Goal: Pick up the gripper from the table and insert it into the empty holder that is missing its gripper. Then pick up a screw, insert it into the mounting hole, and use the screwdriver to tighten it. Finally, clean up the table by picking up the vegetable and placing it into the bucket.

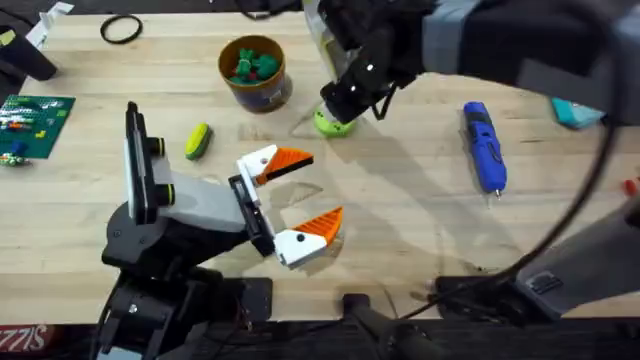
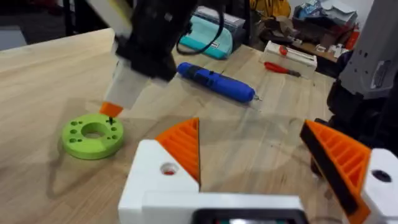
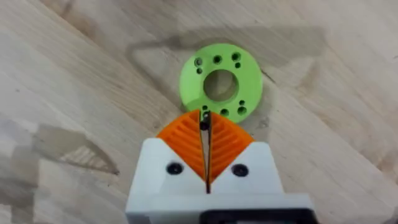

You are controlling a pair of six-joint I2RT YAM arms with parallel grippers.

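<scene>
My right gripper (image 3: 204, 119) is shut on a small black screw (image 3: 204, 122), pinched at its orange tips just above a green disc (image 3: 221, 81) with several holes. In the overhead view the right gripper (image 1: 345, 105) reaches across to that disc (image 1: 333, 123). My left gripper (image 1: 322, 187) stands open near the table's middle, both orange-and-white finger pieces (image 1: 283, 160) mounted on its black holder plate (image 1: 250, 212). The blue screwdriver (image 1: 485, 146) lies at the right. A yellow-green vegetable (image 1: 198, 140) lies left of the mustard-brown bucket (image 1: 262, 92).
The bucket holds green toy pieces. A green circuit board (image 1: 30, 125) lies at the far left and a black ring (image 1: 121, 29) at the back. A teal object (image 1: 575, 113) sits at the right edge, with red tools (image 2: 281, 67) beyond the screwdriver (image 2: 217, 81).
</scene>
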